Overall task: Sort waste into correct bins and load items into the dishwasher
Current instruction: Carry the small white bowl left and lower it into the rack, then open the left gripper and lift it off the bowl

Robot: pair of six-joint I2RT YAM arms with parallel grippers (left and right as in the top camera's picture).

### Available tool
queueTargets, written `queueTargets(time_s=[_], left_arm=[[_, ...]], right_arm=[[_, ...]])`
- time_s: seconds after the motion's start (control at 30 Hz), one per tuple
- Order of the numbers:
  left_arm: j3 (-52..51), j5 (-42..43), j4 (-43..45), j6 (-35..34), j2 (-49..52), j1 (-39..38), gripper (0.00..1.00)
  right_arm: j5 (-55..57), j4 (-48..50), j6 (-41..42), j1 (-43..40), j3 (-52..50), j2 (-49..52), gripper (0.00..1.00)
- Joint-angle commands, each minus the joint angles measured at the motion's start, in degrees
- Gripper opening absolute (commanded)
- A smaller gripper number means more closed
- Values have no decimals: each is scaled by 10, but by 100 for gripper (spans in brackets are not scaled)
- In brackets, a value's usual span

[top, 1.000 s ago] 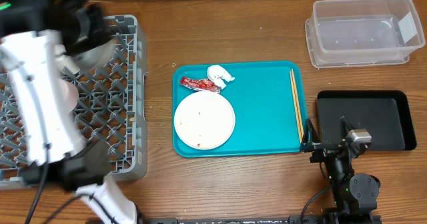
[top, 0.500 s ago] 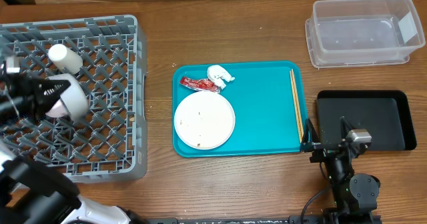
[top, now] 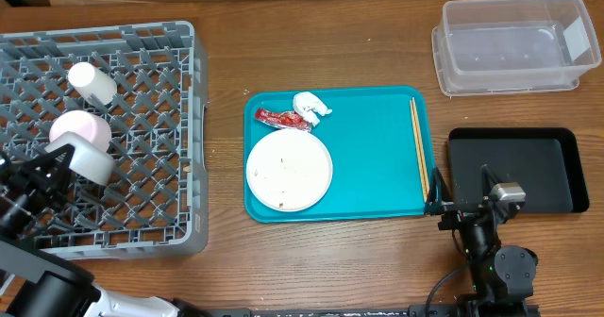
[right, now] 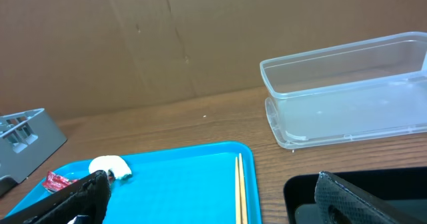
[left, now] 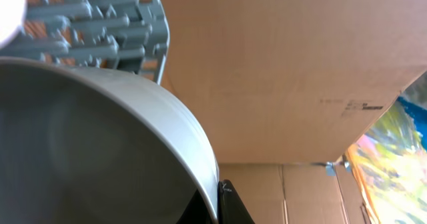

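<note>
A robot test bench in a lab: wooden table (top: 330, 53) screened by plain cardboard sheets (right: 100, 44).

Bare table (top: 222, 138) forms a lane between the raised wall of the grey rack (top: 198, 119) and the teal tray (top: 373, 157); on that tray, open floor lies between the white plate (top: 289, 171) and the chopsticks (top: 418, 152) (the wrapper (top: 281, 119) and tissue (top: 311, 105) crowd only its far-left corner); in the rack, 1 cup (top: 92, 81), 1 pink bowl (top: 68, 126) and the left gripper (top: 58, 164), pinched on a pale bowl (top: 90, 161), fill the left side, its right cells free; the right gripper (right: 213, 194), jaws spread, plugs the gap between teal tray and black tray (top: 538, 157); the clear tub (top: 510, 81) blocks the far-right corner.
</note>
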Motion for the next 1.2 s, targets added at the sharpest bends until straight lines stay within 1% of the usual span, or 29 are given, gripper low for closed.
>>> queueTargets(time_s=[0.0,0.1,0.2,0.37,0.47,0.6,0.67,0.7,0.73,0.77,0.8,0.87,0.9,0.93,1.03,1.1,1.17], left_arm=[[-9,47,19,53,3,11,4],[-12,32,36,53,5,11,4],[-12,7,54,33,13,12,4],[-12,6,59,5,30,20,4],[-12,2,61,3,34,38,4],[-12,-37,73,-38,36,69,4],[-12,-52,82,-46,36,84,4],[-12,-55,84,-46,36,90,6],[-12,-55,87,-46,36,96,15],[-12,-55,90,-46,36,100,30],[-12,-54,91,-49,36,103,41],[-12,-54,93,-60,36,107,73],[-12,-54,98,-70,36,107,86],[-12,-54,107,-87,36,107,90],[-11,-54,145,-178,36,107,95],[-8,-52,156,-233,36,107,96],[0,-41,152,-253,35,107,95]], right_arm=[[3,3,2,-3,-6,-6,100],[3,3,2,-3,-6,-6,100],[3,3,2,-3,-6,-6,100],[3,3,2,-3,-6,-6,100],[3,3,2,-3,-6,-6,100],[3,3,2,-3,-6,-6,100],[3,3,2,-3,-6,-6,100],[3,3,2,-3,-6,-6,100],[3,3,2,-3,-6,-6,99],[3,3,2,-3,-6,-6,100],[3,3,2,-3,-6,-6,100],[3,3,2,-3,-6,-6,100],[3,3,2,-3,-6,-6,100],[3,3,2,-3,-6,-6,100],[3,3,2,-3,-6,-6,100],[3,3,2,-3,-6,-6,100],[3,3,2,-3,-6,-6,100]])
